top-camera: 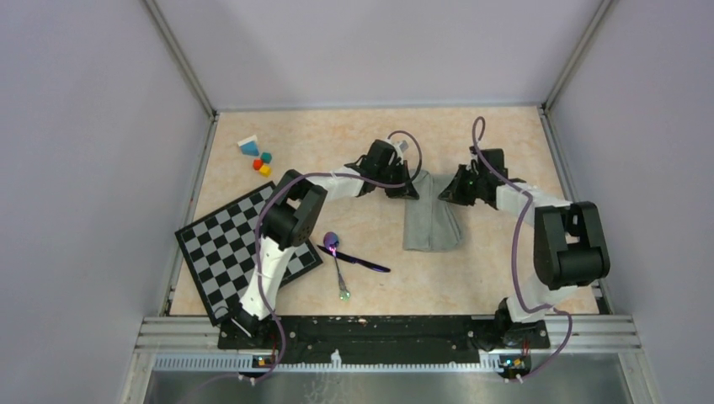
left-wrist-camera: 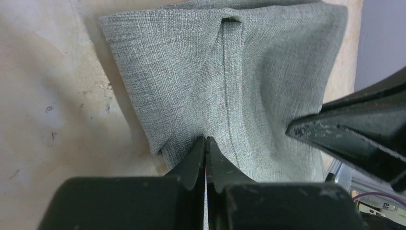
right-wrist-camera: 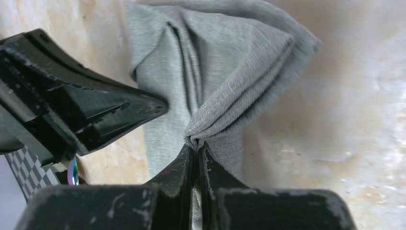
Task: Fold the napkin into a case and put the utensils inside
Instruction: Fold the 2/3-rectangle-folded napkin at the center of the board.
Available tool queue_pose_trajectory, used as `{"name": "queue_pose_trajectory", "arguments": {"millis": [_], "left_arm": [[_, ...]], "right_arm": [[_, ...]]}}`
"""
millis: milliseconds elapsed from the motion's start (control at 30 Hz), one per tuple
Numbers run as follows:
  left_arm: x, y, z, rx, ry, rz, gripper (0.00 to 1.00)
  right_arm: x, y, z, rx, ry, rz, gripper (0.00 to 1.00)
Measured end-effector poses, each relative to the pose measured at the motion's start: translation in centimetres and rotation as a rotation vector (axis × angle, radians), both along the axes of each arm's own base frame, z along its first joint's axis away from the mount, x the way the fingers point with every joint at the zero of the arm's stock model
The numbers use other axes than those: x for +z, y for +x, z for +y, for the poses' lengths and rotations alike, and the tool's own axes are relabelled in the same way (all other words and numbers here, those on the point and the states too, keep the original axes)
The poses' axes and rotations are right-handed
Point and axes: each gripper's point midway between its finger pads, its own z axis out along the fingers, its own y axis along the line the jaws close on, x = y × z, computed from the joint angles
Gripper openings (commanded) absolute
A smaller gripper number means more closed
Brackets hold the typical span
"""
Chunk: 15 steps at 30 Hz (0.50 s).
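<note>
Grey-green woven cloth, folded into a narrow layered strip, is pinched at its far end by both arms at once. The napkin (top-camera: 431, 223) lies right of the middle of the mottled beige bench (top-camera: 488, 278), with its near end flat on the surface and its far end drawn up between the two black tools.

The left tool (left-wrist-camera: 206, 143) has its tapered fingers pressed together on the cloth's edge, beside a straight stitched seam. The coarse weave spreads smoothly away from the grip. The right tool (right-wrist-camera: 195, 148) is clamped tight on a bunched corner, where the fabric gathers into several soft pleats that fan outward. Each wrist camera shows the other tool's scuffed black finger close alongside.

Both utensils rest on the bench left of the napkin, apart from it and outside any fold. The spoon (top-camera: 338, 269) shows an oval, iridescent purple bowl and a slim handle running toward the near edge. The dark stick-like piece (top-camera: 360, 261) crosses the spoon just below the bowl and slants to the right.

Just beside them a black-and-white checkered board (top-camera: 227, 248) sits askew, partly under the left arm. Small coloured blocks (top-camera: 259, 158) in blue, teal, red and orange cluster near the far left corner.
</note>
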Motion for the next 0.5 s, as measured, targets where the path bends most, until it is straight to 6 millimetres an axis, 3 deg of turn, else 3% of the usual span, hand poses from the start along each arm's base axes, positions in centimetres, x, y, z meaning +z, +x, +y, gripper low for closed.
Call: {"name": "queue_pose_trajectory", "arguments": {"millis": [267,500], "left_arm": [[0.0,0.0,0.0,-0.003,0.001,-0.004,0.0],[0.0,0.0,0.0,-0.012,0.005,-0.015,0.0]], "right_arm": [[0.9,0.1,5.1,0.018,-0.001,0.014,0.0],[0.5,0.3,6.9,-0.059,0.096,0.041,0.0]]}}
